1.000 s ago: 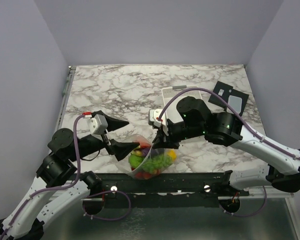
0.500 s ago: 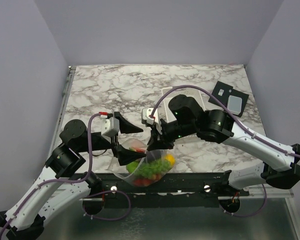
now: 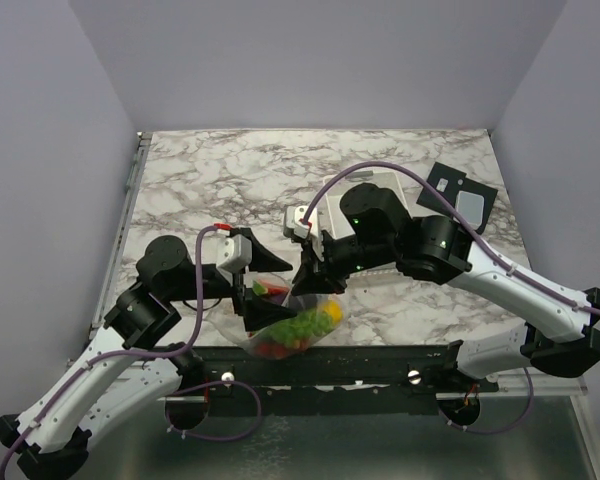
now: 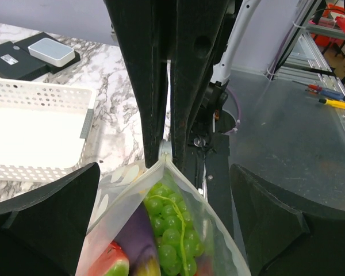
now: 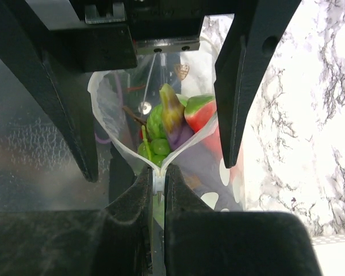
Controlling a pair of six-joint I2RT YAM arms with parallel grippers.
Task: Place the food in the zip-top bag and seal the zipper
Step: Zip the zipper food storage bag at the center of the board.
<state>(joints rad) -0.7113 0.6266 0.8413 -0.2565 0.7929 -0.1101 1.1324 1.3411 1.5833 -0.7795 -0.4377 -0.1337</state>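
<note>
My right gripper (image 5: 157, 178) pinches one corner of the zip-top bag (image 3: 290, 325), which hangs at the lower centre of the top view. My left gripper (image 4: 165, 169) stands spread wide astride its gaping mouth. The risk, I judge: this single-corner hold slips or tilts and spills the food (image 3: 298, 330), or my left closes off the zipper (image 5: 126, 150). Count: one bag, one white basket (image 4: 40, 99), two grippers. Inside, one grape bunch (image 4: 172, 230), one eggplant (image 5: 175, 135), one watermelon slice (image 5: 198, 112); the rest uncountable.
</note>
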